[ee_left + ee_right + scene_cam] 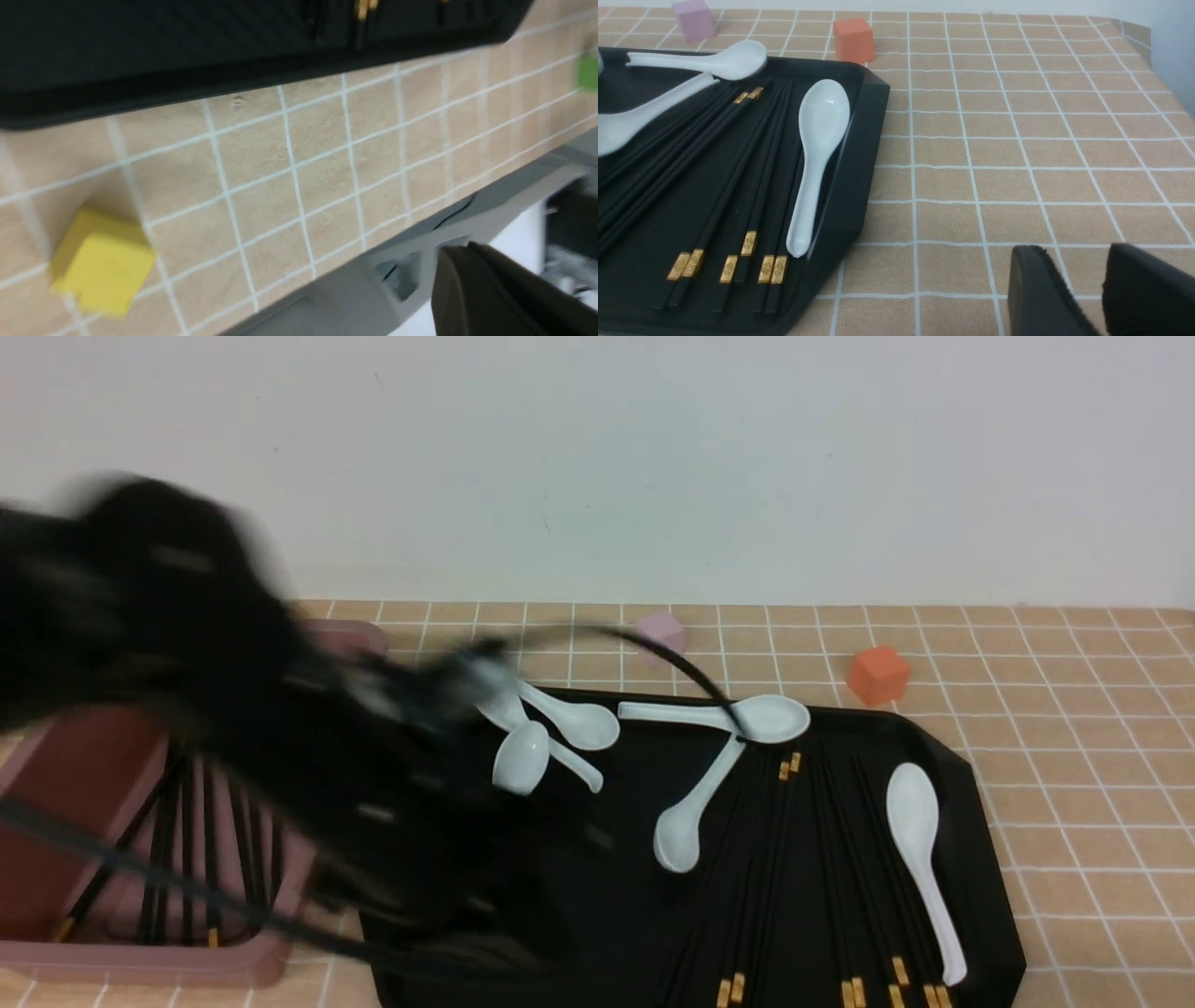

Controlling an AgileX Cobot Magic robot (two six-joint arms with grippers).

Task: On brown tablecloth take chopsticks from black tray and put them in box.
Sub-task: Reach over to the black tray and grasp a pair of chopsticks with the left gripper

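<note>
The black tray (971,821) lies on the brown tablecloth (1074,709) and holds several black chopsticks (803,877) with gold bands; they also show in the right wrist view (738,177). The pink box (140,966) at the left holds several chopsticks (187,840). My left arm is a blur over the gap between box and tray. Its gripper (467,677) has its fingers (467,280) pressed together. A thin blurred black cable (672,658) reaches from it over the tray. My right gripper (1083,261) is slightly open and empty over bare cloth, right of the tray (859,140).
Several white spoons (920,840) lie in the tray among the chopsticks. An orange cube (878,675) and a pale pink cube (665,633) stand behind the tray. A yellow cube (100,261) and a green cube (587,72) sit near the table's grey front edge (373,289).
</note>
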